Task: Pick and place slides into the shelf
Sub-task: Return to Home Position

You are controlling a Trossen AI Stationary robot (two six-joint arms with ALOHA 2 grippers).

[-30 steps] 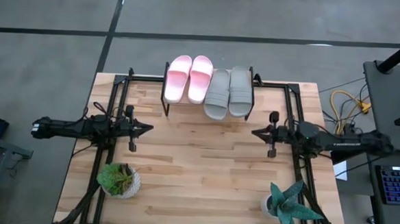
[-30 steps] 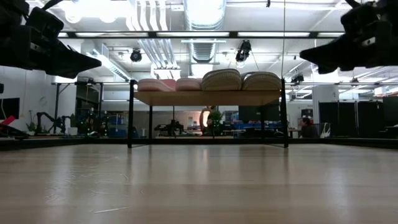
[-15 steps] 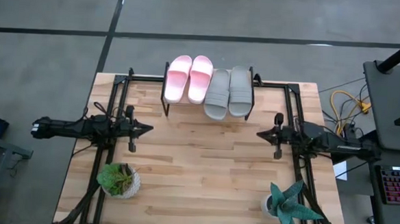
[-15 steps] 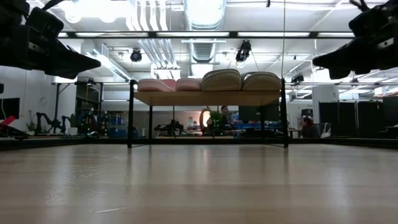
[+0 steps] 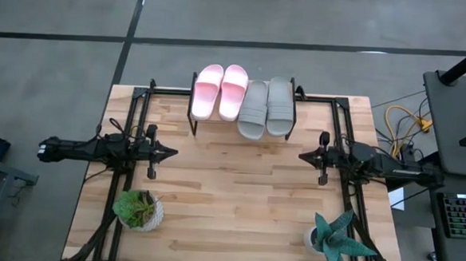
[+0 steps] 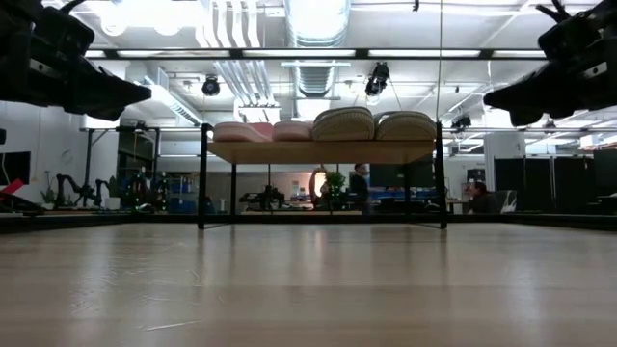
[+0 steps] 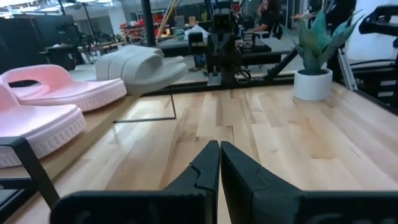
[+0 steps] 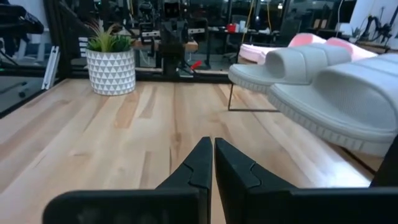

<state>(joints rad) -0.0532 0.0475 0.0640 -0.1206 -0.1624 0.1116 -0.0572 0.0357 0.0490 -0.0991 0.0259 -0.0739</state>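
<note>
Pink slides (image 5: pixel 220 91) and grey slides (image 5: pixel 267 107) lie on the shelf (image 6: pixel 323 151) at the far edge of the tabletop (image 5: pixel 237 203). Left hand (image 5: pixel 170 150) and right hand (image 5: pixel 302 156) are clenched, empty. An overhanging grey slide may slip if knocked.

Soft tone on the pink slides (image 5: pixel 221 91) at one end of the shelf (image 6: pixel 323 152), pale tone on the grey slides (image 5: pixel 267 107) beside them, light wood for its plank, black for its thin legs. Pale streaky grain across the bench (image 5: pixel 238 195). White with grey triangles on the patterned pot (image 8: pixel 111 71) under bright green leaves, plain white on the other pot (image 7: pixel 312 84) under blue-green spikes.
</note>
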